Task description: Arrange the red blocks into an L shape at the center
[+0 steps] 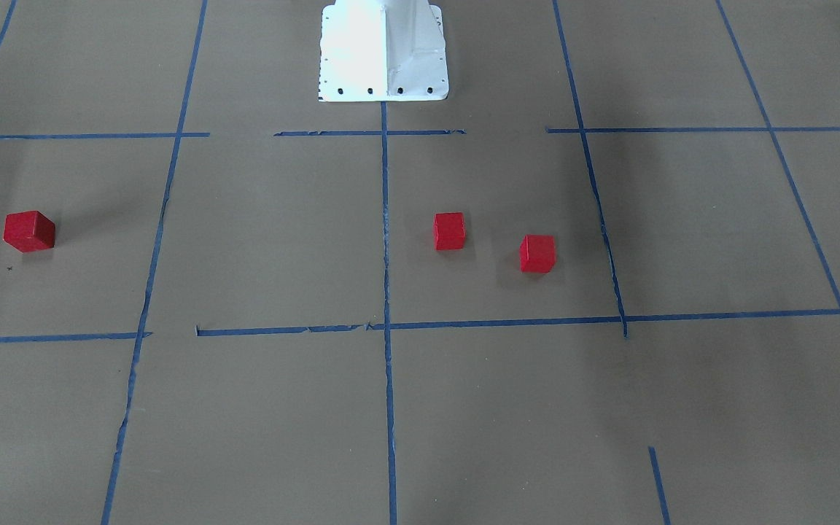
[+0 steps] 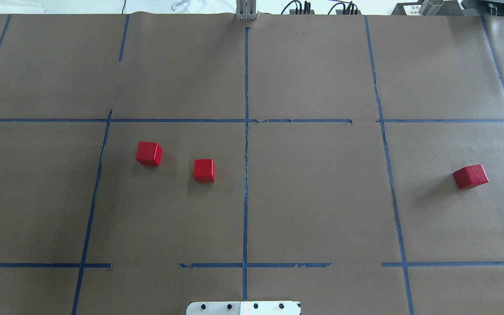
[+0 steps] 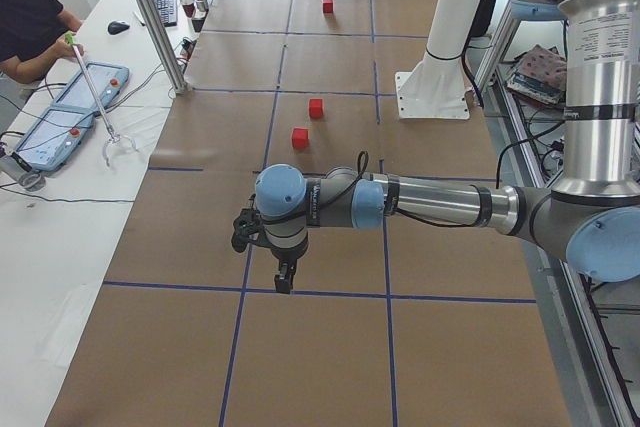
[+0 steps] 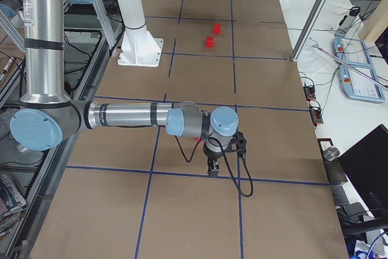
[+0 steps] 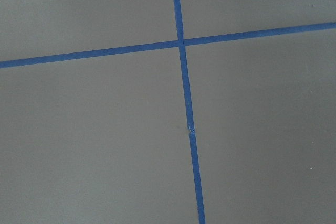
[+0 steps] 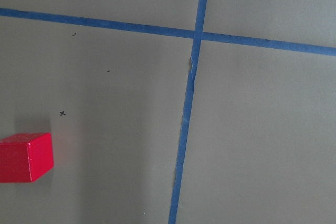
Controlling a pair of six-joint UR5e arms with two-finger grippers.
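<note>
Three red blocks lie apart on the brown paper. In the overhead view two sit left of the centre line, one (image 2: 148, 153) further left and one (image 2: 204, 170) nearer the line. The third (image 2: 470, 176) lies far right and shows at the lower left of the right wrist view (image 6: 25, 157). My left gripper (image 3: 284, 282) shows only in the exterior left view, hanging high above the table, well away from the blocks. My right gripper (image 4: 213, 168) shows only in the exterior right view, near the far-right block. I cannot tell whether either gripper is open or shut.
Blue tape lines (image 2: 246, 144) divide the paper into squares. The white robot base plate (image 1: 383, 51) stands at the table's robot-side edge. An operator (image 3: 30, 22) sits at a side table with pendants beyond the far edge.
</note>
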